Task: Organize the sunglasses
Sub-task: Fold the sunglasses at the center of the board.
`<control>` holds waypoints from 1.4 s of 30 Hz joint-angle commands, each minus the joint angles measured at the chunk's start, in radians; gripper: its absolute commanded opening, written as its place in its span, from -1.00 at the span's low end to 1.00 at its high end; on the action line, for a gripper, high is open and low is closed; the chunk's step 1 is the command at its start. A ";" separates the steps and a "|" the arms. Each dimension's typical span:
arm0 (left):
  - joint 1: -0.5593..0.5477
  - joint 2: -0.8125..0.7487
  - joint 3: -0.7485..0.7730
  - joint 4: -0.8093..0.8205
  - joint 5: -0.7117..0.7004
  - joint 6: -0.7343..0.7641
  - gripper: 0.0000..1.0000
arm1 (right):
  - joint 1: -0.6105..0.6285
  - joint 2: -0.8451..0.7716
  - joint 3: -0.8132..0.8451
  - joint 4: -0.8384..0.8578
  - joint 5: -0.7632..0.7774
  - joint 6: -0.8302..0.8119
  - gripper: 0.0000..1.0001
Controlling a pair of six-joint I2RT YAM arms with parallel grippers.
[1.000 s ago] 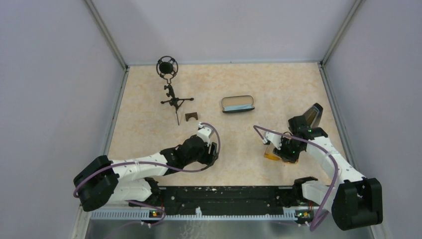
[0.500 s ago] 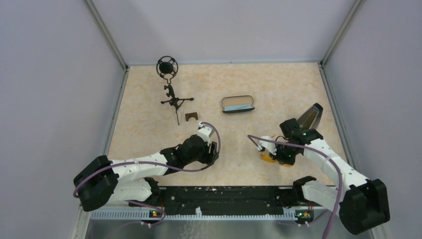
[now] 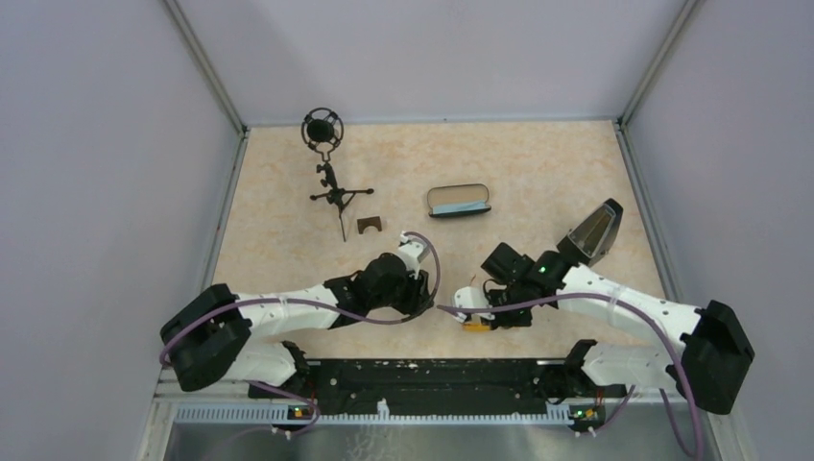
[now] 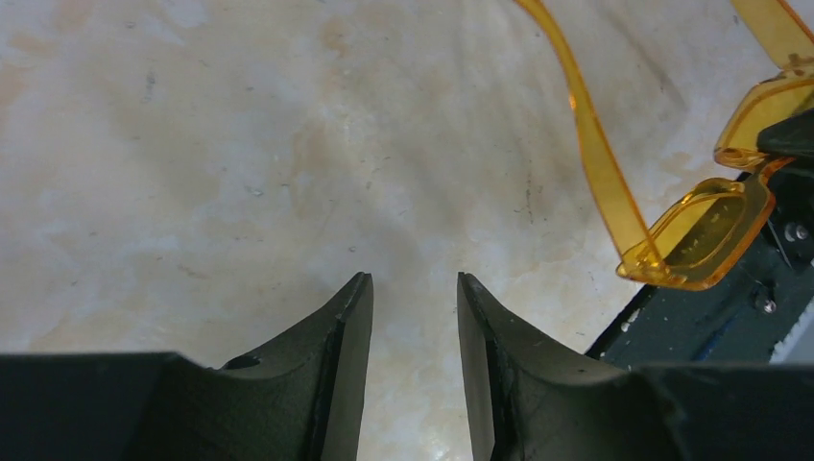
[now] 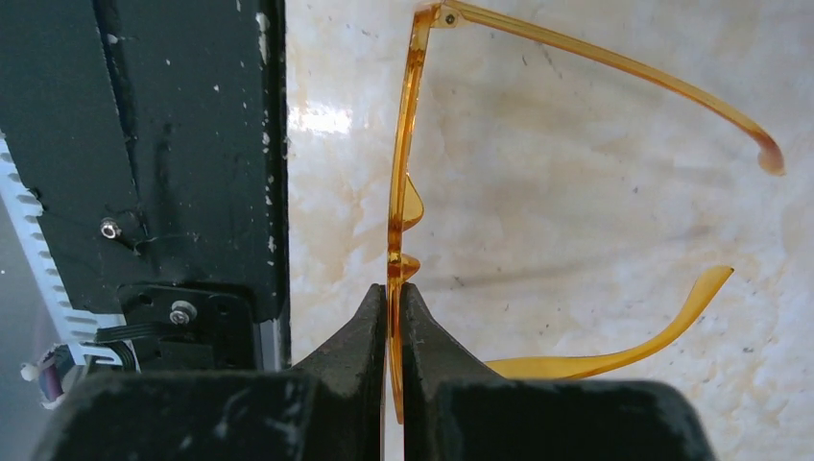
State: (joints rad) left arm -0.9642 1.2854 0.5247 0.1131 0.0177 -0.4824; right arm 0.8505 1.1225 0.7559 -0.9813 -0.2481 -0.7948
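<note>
The sunglasses, translucent orange with thin arms unfolded, are near the table's front edge. My right gripper is shut on them. In the right wrist view the fingers pinch the front frame edge-on, and both arms reach out to the right. My left gripper is open and empty just left of them. In the left wrist view its jaws stand apart over bare table, with one lens and one arm at the upper right.
A black oblong case with a light blue inside lies at mid-table. A black wedge with tan lining stands behind the right arm. A microphone on a tripod and a small brown piece are at back left. A black rail lines the front edge.
My right gripper has carried the sunglasses left along the front edge, toward the left gripper. The left gripper has shifted a little right.
</note>
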 commanded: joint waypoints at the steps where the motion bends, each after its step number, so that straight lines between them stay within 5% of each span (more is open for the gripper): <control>1: -0.009 0.074 0.038 0.177 0.191 -0.028 -0.11 | 0.095 0.039 0.078 0.051 0.018 0.017 -1.00; 13: -0.115 0.206 0.145 0.378 0.522 -0.045 -0.09 | 0.186 -0.002 0.109 0.087 -0.059 -0.035 -1.00; 21: -0.081 0.106 0.309 -0.039 0.093 0.136 -0.03 | 0.216 -0.100 0.130 -0.024 -0.148 -0.085 -0.99; 29: 0.053 0.287 0.523 -0.148 0.058 0.204 0.01 | 0.252 -0.128 0.222 -0.134 -0.225 -0.121 -0.98; 36: 0.064 0.463 0.673 -0.275 0.302 0.293 0.00 | 0.260 -0.134 0.227 -0.113 -0.213 -0.122 -0.98; 42: 0.057 0.395 0.578 -0.263 0.556 0.306 -0.06 | 0.259 -0.127 0.178 -0.058 -0.116 -0.102 -0.99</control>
State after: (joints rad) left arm -0.8989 1.7645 1.1461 -0.1555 0.3733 -0.2119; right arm 1.0988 1.0031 0.9470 -1.0950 -0.4149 -0.8970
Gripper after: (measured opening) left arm 0.482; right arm 0.020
